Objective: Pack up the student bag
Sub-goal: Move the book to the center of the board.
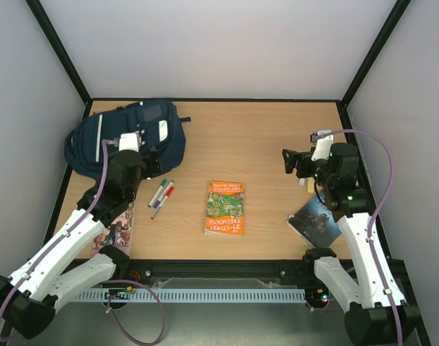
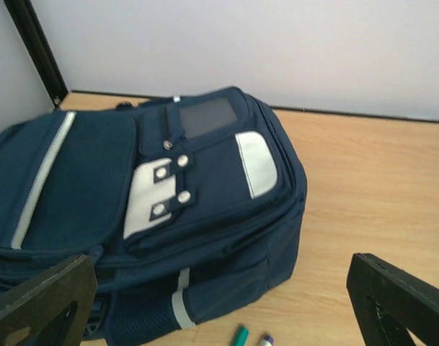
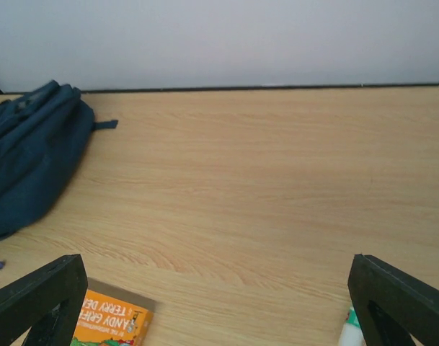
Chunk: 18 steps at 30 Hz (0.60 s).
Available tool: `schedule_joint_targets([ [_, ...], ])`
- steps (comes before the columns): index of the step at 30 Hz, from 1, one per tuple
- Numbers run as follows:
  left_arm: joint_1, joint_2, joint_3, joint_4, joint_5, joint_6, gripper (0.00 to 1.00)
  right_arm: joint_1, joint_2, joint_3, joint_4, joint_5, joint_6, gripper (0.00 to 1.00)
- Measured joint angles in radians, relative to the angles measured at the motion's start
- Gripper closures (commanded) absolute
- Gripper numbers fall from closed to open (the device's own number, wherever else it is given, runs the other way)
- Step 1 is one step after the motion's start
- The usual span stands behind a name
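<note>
Navy woven fabric, puffy and rounded with glossy white stripes and grey-white patches, the student bag point(image 1: 143, 119) slumps flat at the far-left corner of the smooth wood-grain table point(image 1: 262, 137), while the left gripper point(image 2: 219, 306) and right gripper point(image 3: 219, 303) hold blocky black jaws wide apart.

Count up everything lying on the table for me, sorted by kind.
Bag: 1
Books: 3 (orange, dark, one at the left edge)
Markers: 3
Small pale items, kind unclear: 2
Total: 9
</note>
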Motion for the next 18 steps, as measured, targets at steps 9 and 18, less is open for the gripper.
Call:
schedule_joint_targets([
  [9,-0.008,0.034,-0.127,0.081,0.148,0.031,0.09,-0.039,0.016,-0.147,0.01,-0.09,-0.065,0.01],
  [18,-0.153,0.27,-0.119,0.13,0.27,0.035,0.15,-0.064,0.014,-0.229,0.01,-0.22,-0.175,0.01],
])
